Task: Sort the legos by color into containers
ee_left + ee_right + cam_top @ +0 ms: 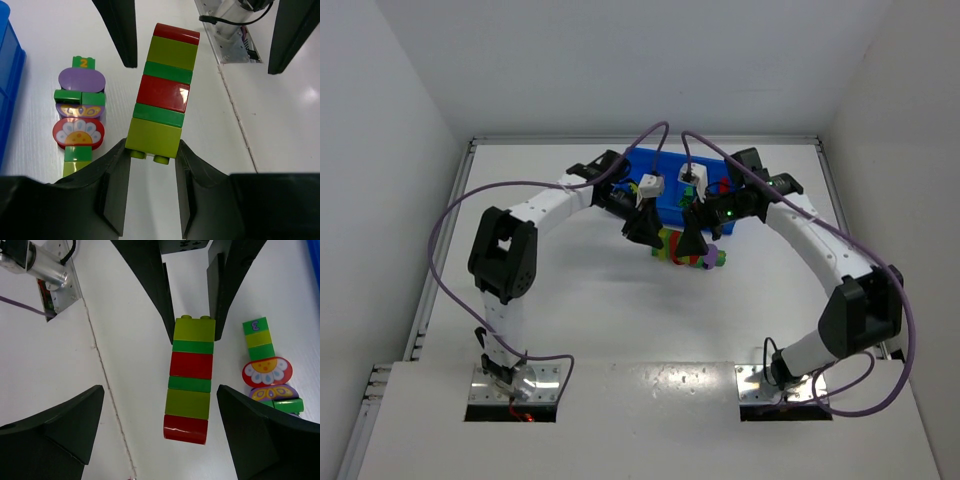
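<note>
Left fingers (114, 190) clamp the striped stick (162, 95) by its yellow-green end, probably bracing it for separation. Right fingers (65, 425) stand wide open astride its red end.

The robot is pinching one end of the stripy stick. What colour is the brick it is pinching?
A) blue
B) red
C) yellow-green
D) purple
C: the left gripper is shut on the yellow-green brick at one end of the stripy stick, while the red end sticks out with nothing touching it.
</note>
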